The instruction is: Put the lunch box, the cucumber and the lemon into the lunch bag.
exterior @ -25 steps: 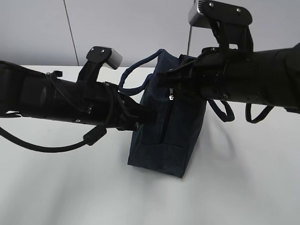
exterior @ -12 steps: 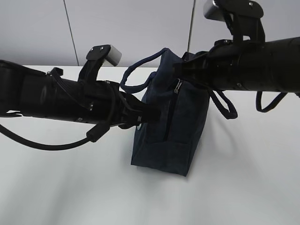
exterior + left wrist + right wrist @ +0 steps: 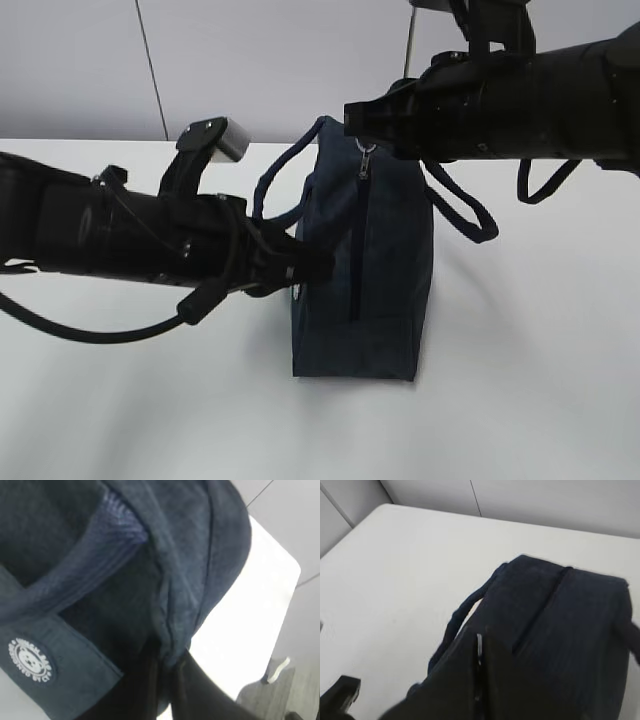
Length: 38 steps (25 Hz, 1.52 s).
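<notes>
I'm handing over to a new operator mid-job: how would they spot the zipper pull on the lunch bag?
Find the dark navy lunch bag standing mid-table between the two black arms. At the top of the end facing the camera hangs the zipper pull, the only silvery metal on the bag.

Lunch bag pulled upright
The lunch bag (image 3: 365, 270) stands straighter; the right gripper (image 3: 362, 118) has risen and drawn the zipper pull (image 3: 364, 160) to the bag's top.

Lunch bag (image 3: 375, 270): dark navy fabric, plain.
Logo (image 3: 30, 660): round, white print on navy.
Zipper pull (image 3: 365, 160): silver.
Handles (image 3: 285, 185): navy.
Surface (image 3: 520, 400): white.
Arms (image 3: 110, 235): black.
Wall (image 3: 270, 60): pale grey.
</notes>
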Motion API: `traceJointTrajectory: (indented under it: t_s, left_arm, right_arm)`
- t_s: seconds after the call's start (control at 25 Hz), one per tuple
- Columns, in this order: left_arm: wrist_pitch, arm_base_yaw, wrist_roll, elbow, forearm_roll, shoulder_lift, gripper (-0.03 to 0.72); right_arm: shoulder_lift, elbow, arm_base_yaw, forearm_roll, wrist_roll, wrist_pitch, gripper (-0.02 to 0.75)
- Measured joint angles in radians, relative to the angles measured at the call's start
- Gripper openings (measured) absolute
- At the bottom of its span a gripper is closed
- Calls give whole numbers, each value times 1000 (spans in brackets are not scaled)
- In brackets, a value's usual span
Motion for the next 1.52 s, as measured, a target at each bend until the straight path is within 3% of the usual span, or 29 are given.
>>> traceJointTrajectory:
  t_s: [0.64,1.52]
  left_arm:
    - [77,0,0,82,17,-6,-6]
    - [133,0,2,187,-22,-18,-6]
  right_arm:
    - [94,-57,-19,0,-29,-68,0]
    - [366,-324,-83,0,-95,-50,0]
